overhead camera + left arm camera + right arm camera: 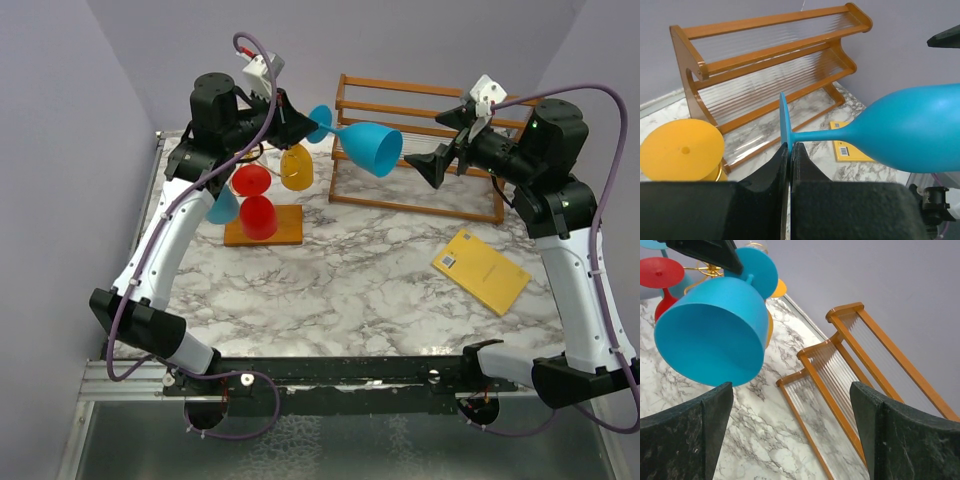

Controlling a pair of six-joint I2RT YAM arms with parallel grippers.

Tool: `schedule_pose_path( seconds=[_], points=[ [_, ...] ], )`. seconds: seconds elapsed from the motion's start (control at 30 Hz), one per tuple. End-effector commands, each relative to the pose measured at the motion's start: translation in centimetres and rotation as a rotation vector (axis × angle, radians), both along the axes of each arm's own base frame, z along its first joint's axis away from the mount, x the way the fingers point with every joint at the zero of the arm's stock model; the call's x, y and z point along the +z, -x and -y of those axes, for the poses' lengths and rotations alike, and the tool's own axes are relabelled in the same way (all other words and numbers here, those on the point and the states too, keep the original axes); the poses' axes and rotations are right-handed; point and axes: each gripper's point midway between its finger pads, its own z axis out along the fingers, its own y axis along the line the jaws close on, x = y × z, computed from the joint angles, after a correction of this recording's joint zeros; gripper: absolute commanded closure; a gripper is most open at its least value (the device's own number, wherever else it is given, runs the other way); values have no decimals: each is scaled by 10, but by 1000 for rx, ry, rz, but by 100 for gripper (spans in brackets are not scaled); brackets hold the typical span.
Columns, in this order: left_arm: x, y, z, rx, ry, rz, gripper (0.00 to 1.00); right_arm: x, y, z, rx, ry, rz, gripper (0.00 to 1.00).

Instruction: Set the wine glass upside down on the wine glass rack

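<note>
Wine glass (368,147), blue, held sideways above tabletop (340,290) near wine glass rack (285,232), foot pinched in closed left hand (790,150). Right hand (430,165) spread open beside bowl, not touching. Counted on rack: one red glass (252,180), one yellow glass (296,168), one pale-blue glass (222,207). One wooden shelf rack (420,110). One yellow booklet (481,269), barcode label, print unreadable.

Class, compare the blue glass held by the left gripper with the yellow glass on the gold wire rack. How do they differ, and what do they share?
Pose: the blue glass lies sideways in the air; the yellow glass hangs upside down on the rack, foot up. Hold: the left gripper pinches the blue glass's foot; no gripper touches the yellow glass. Both are opaque stemmed glasses.
</note>
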Motion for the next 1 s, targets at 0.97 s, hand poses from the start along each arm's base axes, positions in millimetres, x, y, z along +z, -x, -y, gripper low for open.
schedule_pose_path(
  seconds=[0.97],
  points=[
    [27, 60, -16, -177, -719, 677, 100, -140, -62, 44, -312, 143, -122, 0]
  ],
)
